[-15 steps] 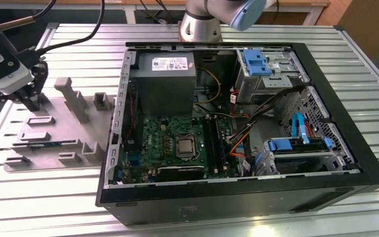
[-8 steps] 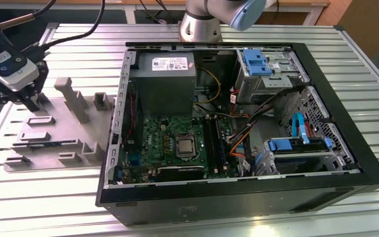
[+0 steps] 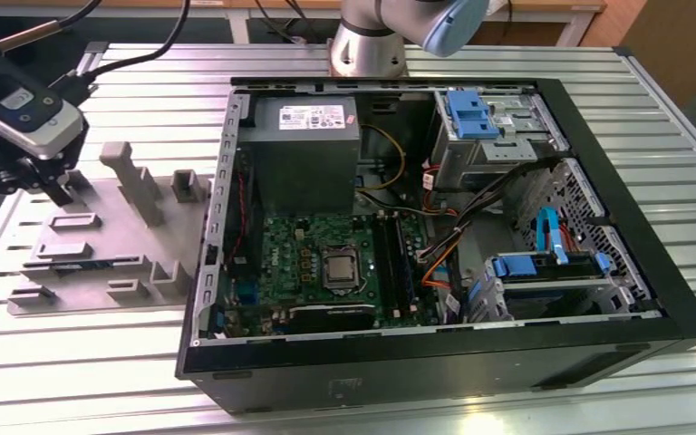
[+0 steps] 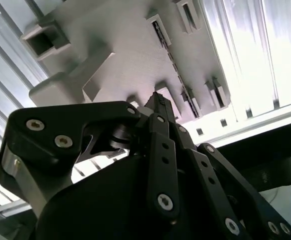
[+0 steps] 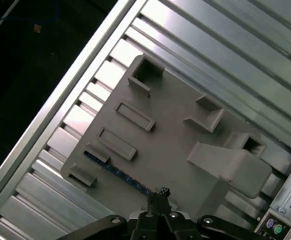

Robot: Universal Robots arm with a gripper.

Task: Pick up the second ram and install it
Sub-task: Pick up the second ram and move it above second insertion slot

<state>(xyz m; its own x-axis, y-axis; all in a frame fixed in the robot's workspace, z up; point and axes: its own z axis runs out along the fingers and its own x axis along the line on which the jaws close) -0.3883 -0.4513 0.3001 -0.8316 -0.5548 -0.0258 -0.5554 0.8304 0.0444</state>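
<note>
The arm (image 3: 372,41) rises from its base at the far edge of the table (image 3: 82,362), beyond the open case (image 3: 445,362). Its wrist is over at the exterior view's left, tipped downward. The gripper (image 3: 58,190) hangs well above the grey fixture (image 3: 119,227), pointing down near the ram. In both wrist views the black fingers (image 5: 160,192) meet at a single tip. So the hand looks closed, with nothing clamped between them. The ram (image 3: 82,265) is in the fixture, standing on edge in a low slot along the side nearest the exterior view's bottom. It sits below the gripper, with open air in between. In the first wrist view it is a thin blue strip (image 5: 118,172) running across the fixture's plate toward the fingertips, which sit higher than it. The case lies on its side just beside the fixture, at the exterior view's right, with the green motherboard (image 3: 312,245) facing up.
</note>
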